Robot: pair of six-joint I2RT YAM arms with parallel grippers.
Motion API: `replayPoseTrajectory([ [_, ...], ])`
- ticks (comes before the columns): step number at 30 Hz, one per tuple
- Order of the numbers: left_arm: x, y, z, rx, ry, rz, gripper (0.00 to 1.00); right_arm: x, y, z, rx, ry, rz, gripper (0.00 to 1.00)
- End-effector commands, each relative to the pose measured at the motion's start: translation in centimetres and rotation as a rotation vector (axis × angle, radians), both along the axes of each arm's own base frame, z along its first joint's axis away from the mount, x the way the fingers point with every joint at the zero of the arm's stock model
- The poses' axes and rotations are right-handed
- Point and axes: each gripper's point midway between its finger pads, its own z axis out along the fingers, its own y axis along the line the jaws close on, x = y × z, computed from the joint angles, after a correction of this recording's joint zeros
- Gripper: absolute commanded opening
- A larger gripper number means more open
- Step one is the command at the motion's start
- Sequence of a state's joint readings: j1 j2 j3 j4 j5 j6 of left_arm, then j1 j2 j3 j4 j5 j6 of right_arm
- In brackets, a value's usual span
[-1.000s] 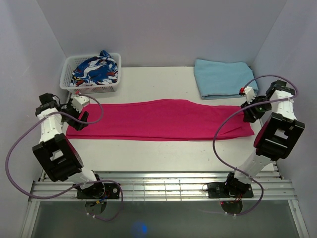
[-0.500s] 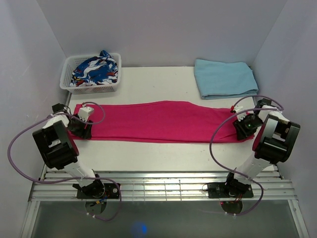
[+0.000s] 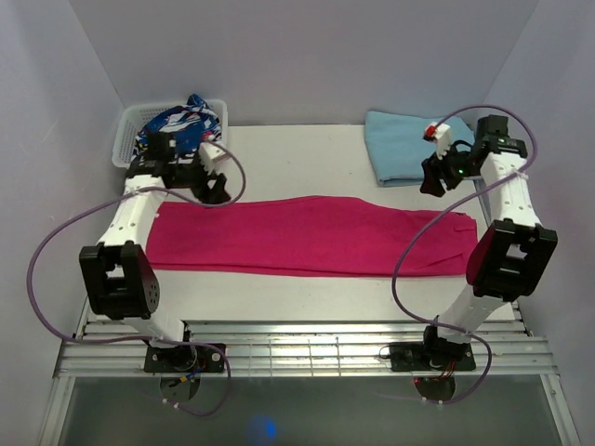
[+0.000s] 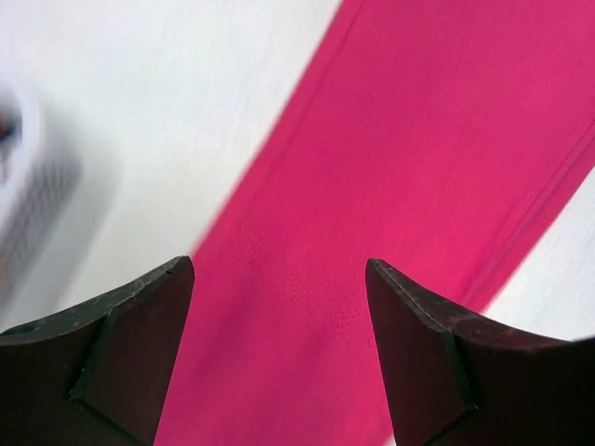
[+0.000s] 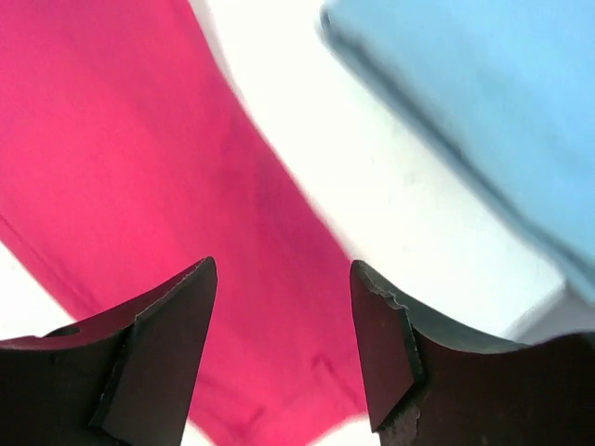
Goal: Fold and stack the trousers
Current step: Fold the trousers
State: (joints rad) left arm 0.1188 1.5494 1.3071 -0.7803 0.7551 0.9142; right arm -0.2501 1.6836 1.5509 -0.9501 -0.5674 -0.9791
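Observation:
The magenta-pink trousers (image 3: 311,235) lie flat in a long band across the table, folded lengthwise. My left gripper (image 3: 218,189) is open and empty, raised above the band's far left end; the left wrist view shows pink fabric (image 4: 400,186) below the open fingers (image 4: 121,353). My right gripper (image 3: 429,180) is open and empty, raised above the table between the band's right end and the light blue cloth (image 3: 418,146). The right wrist view shows the trousers (image 5: 121,167) and the blue cloth (image 5: 483,102) below.
A white basket (image 3: 125,156) at the back left holds a blue-white-red patterned garment (image 3: 186,125). The light blue cloth lies folded at the back right. Grey walls close in the table on three sides. A metal rail (image 3: 297,353) runs along the near edge.
Both grippers have lifted off the ends of the trousers and moved toward the back. The trousers' band has shifted slightly toward the front.

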Motion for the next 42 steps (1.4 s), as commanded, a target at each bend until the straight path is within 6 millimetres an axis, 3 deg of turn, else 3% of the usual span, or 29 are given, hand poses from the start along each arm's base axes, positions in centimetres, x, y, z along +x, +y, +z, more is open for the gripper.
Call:
replayPoseTrajectory([
  [1,2.9,-9.8,2.8,-0.205,0.020,-0.102,0.86,2.9,5.3,-1.3,0.120,0.074,0.013,0.64],
  [2,3.2,-12.9,2.8,-0.220,0.034,-0.161,0.86,4.1,5.5,-2.4,0.100,0.078,0.030,0.63],
  [3,5.2,-14.8,2.5,-0.238,0.052,-0.178,0.86,4.9,5.3,-3.2,0.063,0.063,0.055,0.62],
  [4,6.1,-16.2,2.3,-0.261,0.080,-0.187,0.86,5.6,5.8,-3.8,0.041,0.058,0.076,0.62],
  [5,5.9,-18.7,2.4,-0.318,0.148,-0.211,0.86,5.9,5.9,-5.9,0.024,0.100,0.095,0.61],
  [6,6.6,-20.1,2.4,-0.350,0.176,-0.225,0.86,6.7,5.9,-5.7,0.006,0.086,0.122,0.60],
  [7,8.2,-21.6,1.6,-0.378,0.205,-0.231,0.89,6.9,6.4,-6.4,-0.008,0.090,0.168,0.60],
  [8,8.5,-23.6,1.7,-0.426,0.251,-0.224,0.89,7.0,6.6,-7.7,-0.003,0.122,0.180,0.59],
  [10,9.7,-25.5,0.1,-0.462,0.295,-0.209,0.90,7.0,7.1,-8.7,0.009,0.136,0.194,0.61],
  [12,10.0,-27.5,-0.3,-0.512,0.324,-0.208,0.91,6.9,7.4,-10.0,0.006,0.146,0.207,0.62],
  [17,9.8,-30.9,-3.6,-0.539,0.407,-0.220,0.91,4.0,9.0,-13.6,0.003,0.236,0.263,0.62],
  [23,10.1,-32.3,-7.4,-0.500,0.438,-0.170,0.88,2.2,9.1,-15.1,-0.001,0.277,0.276,0.50],
  [24,10.0,-32.5,-8.2,-0.496,0.455,-0.168,0.86,2.0,10.2,-15.2,-0.003,0.277,0.303,0.45],
  [26,9.2,-32.7,-8.8,-0.490,0.489,-0.188,0.77,2.0,10.3,-14.7,-0.004,0.261,0.301,0.38],
  [29,7.5,-32.9,-8.9,-0.493,0.522,-0.252,0.68,1.9,10.4,-13.9,-0.009,0.238,0.291,0.11],
  [30,7.1,-33.0,-9.0,-0.492,0.526,-0.264,0.65,1.8,10.4,-14.0,-0.010,0.231,0.288,0.08],
  [34,5.9,-33.2,-9.4,-0.480,0.536,-0.288,0.49,1.5,10.6,-12.3,0.005,0.173,0.283,0.08],
  [39,5.2,-33.3,-7.1,-0.502,0.468,-0.378,0.12,0.7,11.1,-11.2,0.027,0.142,0.292,0.08],
  [42,4.3,-33.1,-5.7,-0.481,0.379,-0.434,0.00,-0.2,10.6,-11.4,-0.006,0.110,0.291,0.08],
])
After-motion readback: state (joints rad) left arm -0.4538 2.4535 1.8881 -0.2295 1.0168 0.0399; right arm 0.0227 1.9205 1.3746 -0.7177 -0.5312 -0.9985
